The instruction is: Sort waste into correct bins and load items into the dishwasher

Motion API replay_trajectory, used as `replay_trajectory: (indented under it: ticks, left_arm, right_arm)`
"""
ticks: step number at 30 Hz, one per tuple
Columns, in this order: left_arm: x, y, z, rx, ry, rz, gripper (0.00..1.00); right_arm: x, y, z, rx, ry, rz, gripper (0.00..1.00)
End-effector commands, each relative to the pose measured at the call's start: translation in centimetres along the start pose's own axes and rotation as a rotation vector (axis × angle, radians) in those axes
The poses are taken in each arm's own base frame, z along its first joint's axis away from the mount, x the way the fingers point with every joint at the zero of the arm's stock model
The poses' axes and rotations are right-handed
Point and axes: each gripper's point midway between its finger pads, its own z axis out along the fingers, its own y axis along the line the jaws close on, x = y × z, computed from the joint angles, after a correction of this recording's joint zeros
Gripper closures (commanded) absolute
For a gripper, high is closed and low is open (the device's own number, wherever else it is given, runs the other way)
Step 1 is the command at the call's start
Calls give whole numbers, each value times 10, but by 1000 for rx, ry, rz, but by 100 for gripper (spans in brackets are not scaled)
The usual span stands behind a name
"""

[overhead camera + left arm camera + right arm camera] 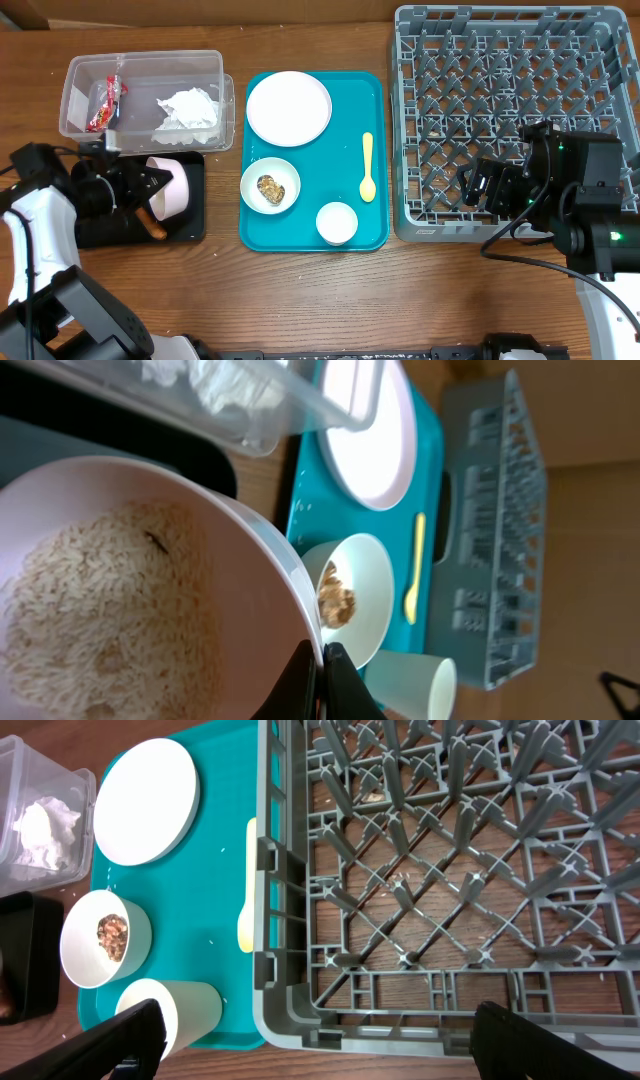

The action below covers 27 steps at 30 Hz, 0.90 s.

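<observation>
To the left of the teal tray (350, 150), the left hand (322, 672) is pinched tight on the rim of a pinkish bowl (172, 190). It holds the bowl tipped on its side above the black tray (192, 228). White rice (90, 600) is spread across the inside of the bowl. I'd guess the tilt is meant to shake the rice out onto that black tray, where an orange carrot stick (155, 225) already lies. I can't make out whether any grains have landed there.

Behind the black tray, also left of the teal tray, stands the clear tub (145, 58). It has the red wrapper (105, 103) and the crumpled napkin (188, 110) inside, so it looks as if dry rubbish goes in the tub and food scraps on the black tray.

On the teal tray itself the dishes wait:
- the round plate (288, 108) at the far end
- a small white bowl (270, 172) nearer, with a brown food lump (270, 188) in it
- the white cup (336, 222) at the near edge
- the yellow spoon (367, 170) along the right side

That bowl will probably need emptying before it can be racked.

Right of the teal tray, on the wooden surface, sits the grey dish rack (500, 100), with nothing loaded. The right hand (480, 185) hovers over the rack's near part. Its fingers are spread wide and hold nothing, and it seems to be waiting for a dish.
</observation>
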Motion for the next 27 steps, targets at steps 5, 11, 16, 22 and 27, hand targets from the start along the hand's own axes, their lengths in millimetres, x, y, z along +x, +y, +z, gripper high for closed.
replay_trajectory:
  ticks: [5,11,16,22,27]
  left_arm:
    - [-19,-21,-25,311,-125,-38,96]
    - [-21,11,-16,356,-116,-165,96]
    - [-25,14,-10,540,-123,-285,96]
    - [-27,12,-12,641,-126,-378,96]
    - [-24,10,-12,649,-93,-482,96]
  right_arm:
    - [2,1,-1,-4,2,-7,0]
    - [3,1,-1,-3,6,-6,0]
    - [4,1,-1,-2,10,-5,0]
    - [5,1,-1,-1,16,-3,0]
    - [5,1,-1,0,16,-3,0]
